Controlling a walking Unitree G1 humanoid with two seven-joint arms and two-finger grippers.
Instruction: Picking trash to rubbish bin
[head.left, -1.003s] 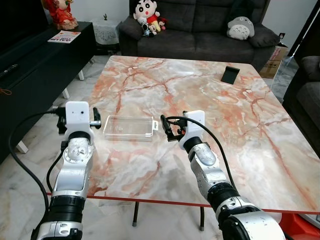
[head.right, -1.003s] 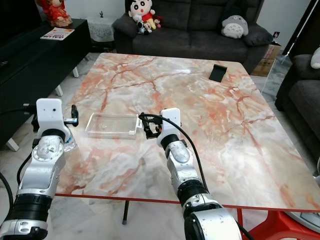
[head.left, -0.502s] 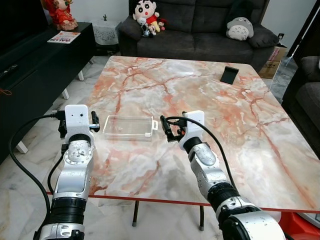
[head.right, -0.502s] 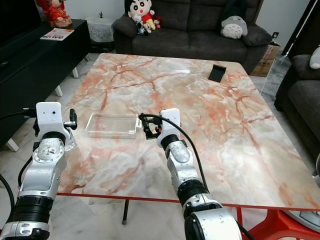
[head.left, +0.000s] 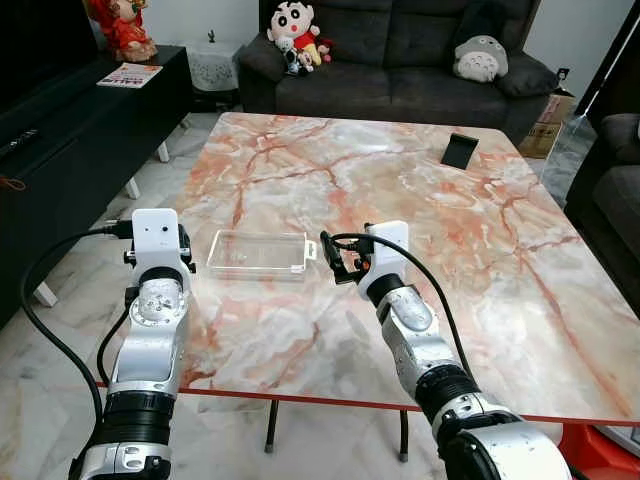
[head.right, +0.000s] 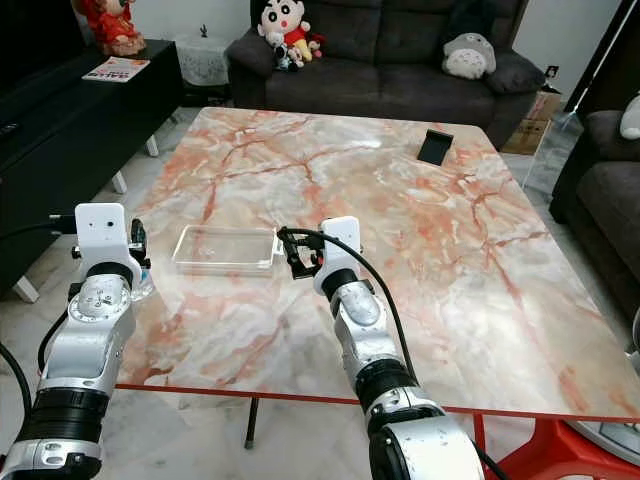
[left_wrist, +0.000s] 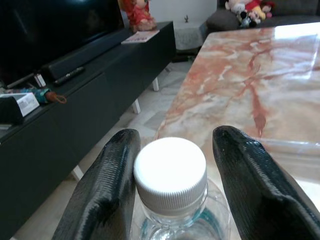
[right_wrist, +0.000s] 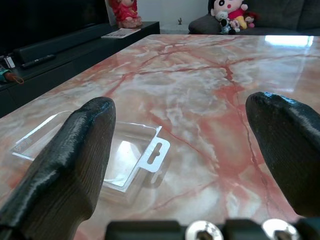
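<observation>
Two grippers are raised over the near edge of the marble desk (head.left: 420, 190). At the near left corner, the left gripper (left_wrist: 172, 190) has its jaws set narrowly around the white cap of a clear plastic bottle (left_wrist: 172, 175), a finger on either side of the neck; whether the pads already press it I cannot tell. The right gripper (right_wrist: 185, 140) hangs with jaws wide, aimed at a clear plastic blister tray (head.left: 256, 254) that lies flat on the desk just beyond it, between the two arms.

To do this step well, I judge the left jaws should close squarely below the cap's ridge, so the slick neck cannot slip, and then lift straight up.

Farther off, a small dark stand (head.left: 459, 150) sits near the far right of the desk, and plush toys (head.left: 296, 35) rest on the grey sofa (head.left: 400, 80) behind
</observation>
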